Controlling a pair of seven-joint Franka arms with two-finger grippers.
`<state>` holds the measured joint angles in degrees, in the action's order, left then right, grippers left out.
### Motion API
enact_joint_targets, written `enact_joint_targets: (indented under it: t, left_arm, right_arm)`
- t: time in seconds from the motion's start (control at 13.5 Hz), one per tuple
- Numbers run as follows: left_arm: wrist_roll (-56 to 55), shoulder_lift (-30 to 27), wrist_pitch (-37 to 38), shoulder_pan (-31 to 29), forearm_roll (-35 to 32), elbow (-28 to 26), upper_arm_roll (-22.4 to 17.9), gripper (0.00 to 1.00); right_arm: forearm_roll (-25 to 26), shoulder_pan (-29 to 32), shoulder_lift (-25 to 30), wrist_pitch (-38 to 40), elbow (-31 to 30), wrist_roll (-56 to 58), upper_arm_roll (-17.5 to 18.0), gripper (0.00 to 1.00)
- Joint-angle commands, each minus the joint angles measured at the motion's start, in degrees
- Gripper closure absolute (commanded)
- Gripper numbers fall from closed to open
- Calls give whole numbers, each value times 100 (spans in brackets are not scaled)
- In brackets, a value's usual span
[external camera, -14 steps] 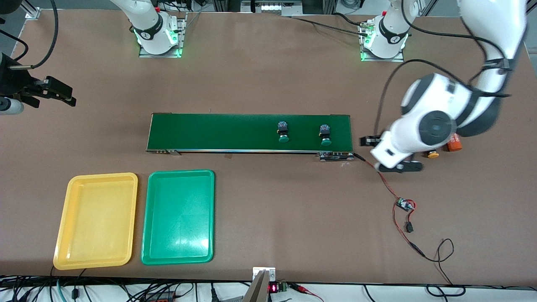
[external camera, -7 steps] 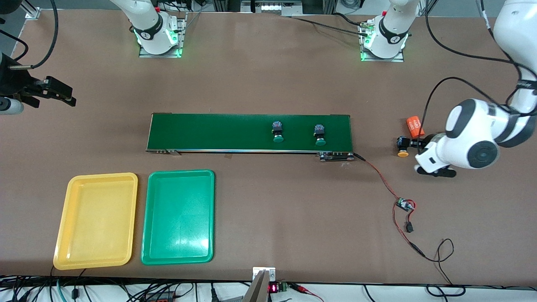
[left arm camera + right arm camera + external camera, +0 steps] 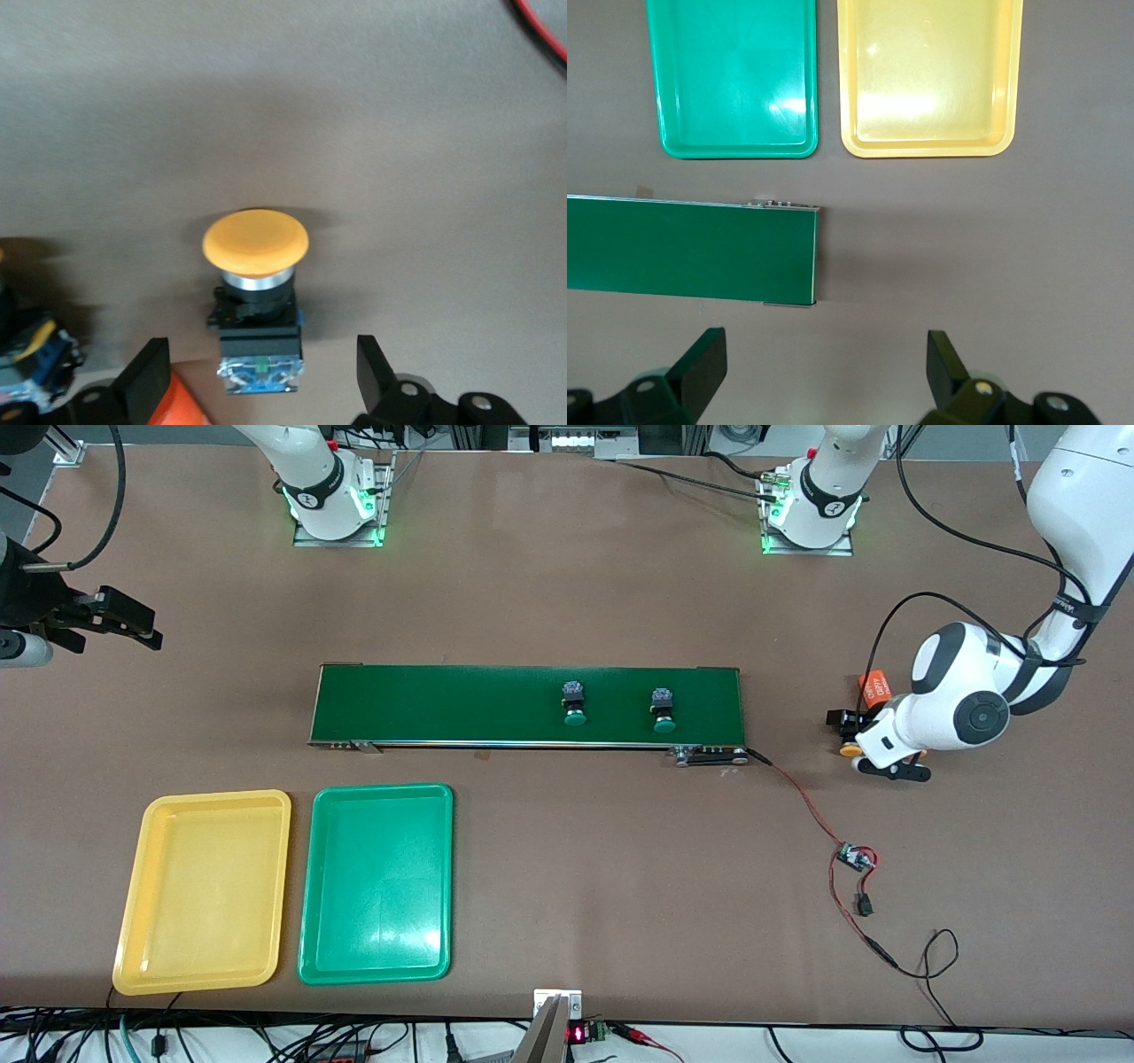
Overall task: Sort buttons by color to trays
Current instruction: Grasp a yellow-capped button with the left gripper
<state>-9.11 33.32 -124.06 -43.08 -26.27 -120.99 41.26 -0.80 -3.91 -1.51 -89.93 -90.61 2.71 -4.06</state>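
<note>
Surroundings: a long dark-green belt (image 3: 527, 705) is lying across the centre of the front frame on the brown surface (image 3: 567, 868); a red wire (image 3: 802, 802) is trailing from its end toward the lower right of the frame to a small circuit board (image 3: 853, 856)
Orange cylinder: an orange cylinder with white print (image 3: 873, 687) is lying at the right of the frame, just beside the left wrist, crowding the yellow-orange button
Green buttons: two green buttons (image 3: 574, 701) (image 3: 663, 708) are lying on the belt in its right half, bodies toward the top of the frame, caps toward the bottom
Yellow-orange button: one yellow-orange button (image 3: 256, 292) is lying on its side on the surface right of the belt, long axis running cap to body; another button (image 3: 31, 350) is showing only partly at the left wrist frame's lower left edge
Trays: the yellow tray (image 3: 205, 892) and green tray (image 3: 376, 883) are sitting side by side at lower left, long sides together
Left end effector: the left end effector (image 3: 266, 376) is reaching low, fingers (image 3: 149, 376) spread on either side of the button body, not touching it
Right end effector: the right end effector (image 3: 824, 367) is waiting at the far left edge, fingers spread, holding nothing
</note>
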Motion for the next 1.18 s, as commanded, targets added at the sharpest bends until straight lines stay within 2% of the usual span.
enact_joint_targets:
  t: [0.0,0.07,0.15,0.3,0.37,0.52,0.74,0.89,1.11]
  left_arm:
    - [41,-116,-101,-43,-115,-144,84,31]
    - [41,-116,-58,-34,-115,-144,84,47]
    - [41,-116,-23,-25,-115,-127,84,58]
    - [33,-168,196,-7,-115,-48,93,76]
    - [24,-177,363,-25,-115,109,119,80]
    - [59,-186,1230,-7,-81,705,268,81]
    - [-360,-168,2340,36,121,1418,1198,80]
    - [-800,-142,2412,403,367,1534,1437,78]
    - [-1336,41,2220,1317,507,1657,1429,77]
  right_arm:
    - [89,-13,80,2,8,-42,28,0]
    - [89,-13,72,2,8,-42,28,0]
    - [89,-13,72,2,8,-42,28,0]
    - [89,-13,80,2,8,-42,28,0]
    - [89,-13,80,2,8,-42,28,0]
    - [89,-13,80,2,8,-42,46,0]
    - [89,-4,72,2,8,-42,46,0]
    - [89,-13,72,-7,8,-42,54,0]
    - [97,-13,80,-7,8,-42,55,0]
